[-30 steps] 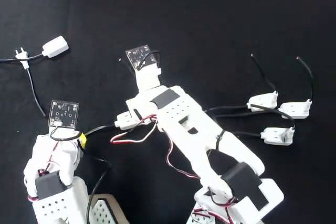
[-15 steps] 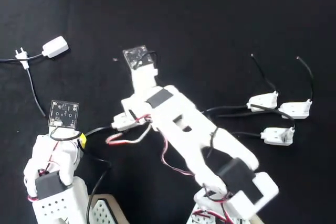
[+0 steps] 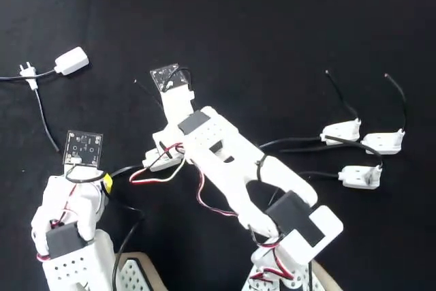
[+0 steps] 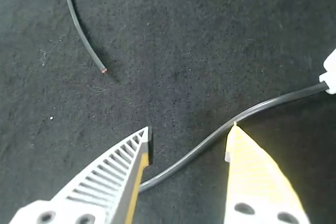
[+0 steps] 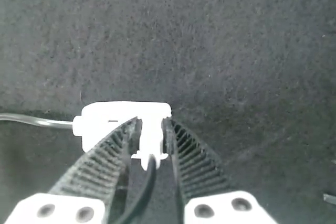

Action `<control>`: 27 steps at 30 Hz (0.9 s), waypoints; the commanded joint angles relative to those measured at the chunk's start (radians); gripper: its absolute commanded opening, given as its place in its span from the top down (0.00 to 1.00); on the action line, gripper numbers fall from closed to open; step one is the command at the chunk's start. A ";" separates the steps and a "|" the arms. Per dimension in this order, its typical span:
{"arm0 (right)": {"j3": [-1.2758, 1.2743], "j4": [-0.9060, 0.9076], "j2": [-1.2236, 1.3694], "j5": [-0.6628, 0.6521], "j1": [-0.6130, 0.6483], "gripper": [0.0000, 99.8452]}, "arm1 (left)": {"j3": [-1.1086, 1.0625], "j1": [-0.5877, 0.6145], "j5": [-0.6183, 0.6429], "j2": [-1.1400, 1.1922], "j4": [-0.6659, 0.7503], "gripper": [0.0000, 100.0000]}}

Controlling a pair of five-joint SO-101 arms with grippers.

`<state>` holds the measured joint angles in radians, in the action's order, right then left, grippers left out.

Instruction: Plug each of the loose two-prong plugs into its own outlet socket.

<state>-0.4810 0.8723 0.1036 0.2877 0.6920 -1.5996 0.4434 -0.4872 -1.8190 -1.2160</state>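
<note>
At right, three sockets [image 3: 340, 130] cluster; right gripper [image 5: 151, 129] clamps one plug [image 5: 126, 115], left gripper [image 4: 190, 128] gapes

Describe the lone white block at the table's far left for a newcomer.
Look to the black table's far left. The white block lies there on a black cable, a small two-prong plug beside it; three more white blocks cluster at the right.

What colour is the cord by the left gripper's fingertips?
Black cord, clearest in the left wrist view.
</note>
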 commanded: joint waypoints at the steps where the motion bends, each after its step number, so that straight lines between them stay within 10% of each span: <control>1: -0.001 0.046 0.033 -0.083 0.029 0.99 | 0.005 0.004 -0.012 -0.005 0.021 0.76; 27: 0.213 0.040 0.036 -0.760 -0.904 0.99 | -0.025 0.004 -0.012 -0.005 0.069 0.76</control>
<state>-0.3475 0.9091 0.1450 -0.4304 -0.1013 -1.6287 0.4434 -0.4872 -1.8190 -1.1684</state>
